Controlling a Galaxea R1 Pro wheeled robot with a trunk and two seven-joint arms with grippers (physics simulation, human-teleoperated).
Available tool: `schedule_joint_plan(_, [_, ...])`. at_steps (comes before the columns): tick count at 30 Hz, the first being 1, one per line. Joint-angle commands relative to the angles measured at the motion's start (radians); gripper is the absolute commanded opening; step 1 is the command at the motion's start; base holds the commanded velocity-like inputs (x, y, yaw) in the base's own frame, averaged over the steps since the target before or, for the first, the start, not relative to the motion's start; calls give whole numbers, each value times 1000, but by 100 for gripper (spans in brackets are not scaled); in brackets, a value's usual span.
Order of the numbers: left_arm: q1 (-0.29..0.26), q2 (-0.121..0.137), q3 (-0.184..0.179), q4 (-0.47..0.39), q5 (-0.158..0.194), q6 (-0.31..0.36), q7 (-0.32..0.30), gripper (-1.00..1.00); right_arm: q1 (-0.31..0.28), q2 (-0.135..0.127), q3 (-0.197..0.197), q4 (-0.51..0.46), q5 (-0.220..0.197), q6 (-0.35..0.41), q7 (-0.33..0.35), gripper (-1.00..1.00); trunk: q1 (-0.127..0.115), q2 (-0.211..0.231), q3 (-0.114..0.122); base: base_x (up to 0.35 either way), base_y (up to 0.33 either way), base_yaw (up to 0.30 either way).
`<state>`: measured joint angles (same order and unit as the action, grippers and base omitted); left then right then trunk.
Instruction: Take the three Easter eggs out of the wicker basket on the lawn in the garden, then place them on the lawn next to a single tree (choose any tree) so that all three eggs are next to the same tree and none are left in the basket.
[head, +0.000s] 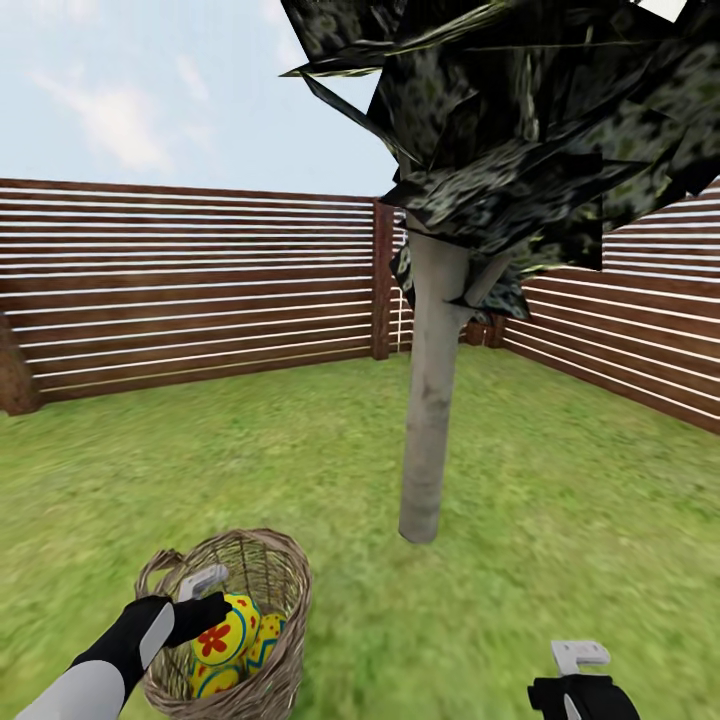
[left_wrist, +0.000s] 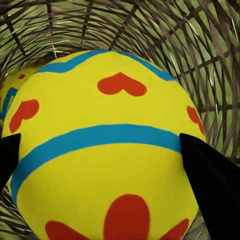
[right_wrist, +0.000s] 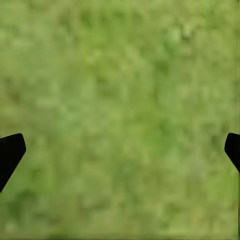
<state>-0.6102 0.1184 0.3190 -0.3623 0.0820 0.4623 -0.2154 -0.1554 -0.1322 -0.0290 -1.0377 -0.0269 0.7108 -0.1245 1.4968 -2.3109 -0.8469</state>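
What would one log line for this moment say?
left tool: around egg, inside wicker basket | right tool: open over lawn | tree: nearby

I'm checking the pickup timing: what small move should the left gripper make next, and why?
Probably lift the top egg out with the left gripper. Its fingers flank that egg on both sides inside the basket, which still holds all the eggs I can see, so lifting comes before moving toward the tree.

We are seeing open flat green lawn (head: 560, 520) lying all around the slim pale grey-beige tree trunk (head: 432, 400), the one upright obstacle there. Inside the brown open-weave wicker basket (head: 285, 590), the woven wall is crowding the yellow painted eggs (left_wrist: 107, 150), leaving the left end effector (head: 200, 600) little side room.
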Motion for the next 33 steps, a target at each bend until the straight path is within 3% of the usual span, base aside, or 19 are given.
schedule_joint_plan(1, [0,0,5,-1,8,7,-1,-100,0,-1,2,-5,-4,4,-4,100,-4,7,2,0,0,0])
schedule_joint_plan(18, [0,0,4,-1,5,3,-1,-100,0,0,4,1,-1,4,-7,100,-69,126,55,0,0,3])
schedule_joint_plan(27, [0,-2,3,-1,8,1,-4,-100,0,0,4,0,7,4,-11,100,-69,126,55,0,0,249])
schedule_joint_plan(33, [0,-4,0,-1,5,4,-2,-100,0,0,4,0,-3,4,-9,100,-92,168,74,0,0,67])
